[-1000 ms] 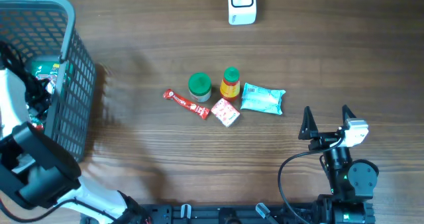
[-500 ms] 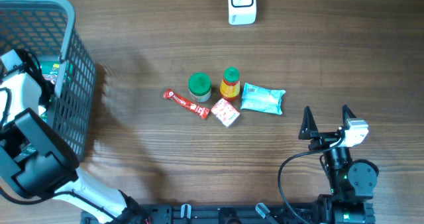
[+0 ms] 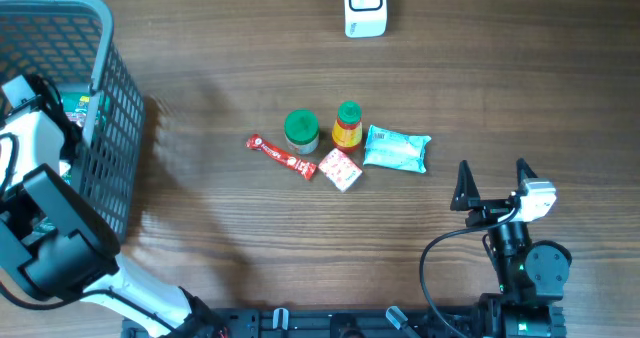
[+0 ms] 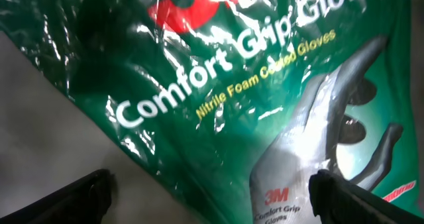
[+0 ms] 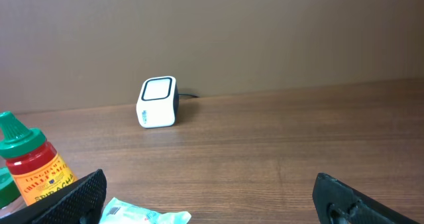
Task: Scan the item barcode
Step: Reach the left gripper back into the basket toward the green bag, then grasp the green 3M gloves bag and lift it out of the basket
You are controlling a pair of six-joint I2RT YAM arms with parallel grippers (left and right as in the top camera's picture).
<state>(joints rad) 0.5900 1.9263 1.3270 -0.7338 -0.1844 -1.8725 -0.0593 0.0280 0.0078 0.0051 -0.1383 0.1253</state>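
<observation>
My left gripper [image 4: 215, 194] hangs open inside the grey basket [image 3: 110, 148], close above a glossy green packet of gloves [image 4: 252, 85]. Its two dark fingers [image 4: 86, 192] straddle the packet's lower part without closing on it. In the overhead view the left arm covers most of that packet [image 3: 75, 106]. The white barcode scanner [image 3: 365, 6] stands at the table's far edge, also seen in the right wrist view [image 5: 158, 102]. My right gripper [image 3: 492, 173] rests open near the front right, holding nothing [image 5: 212, 197].
Mid-table lie a green-lidded jar [image 3: 301, 130], a yellow bottle with a green cap [image 3: 347, 125], a light blue packet [image 3: 397, 148], a red stick pack [image 3: 280, 156] and a small red-and-white box [image 3: 340, 168]. The basket's tall mesh walls enclose the left arm.
The left arm has moved lower inside the basket and is still moving. The right arm and the table items have not moved.
</observation>
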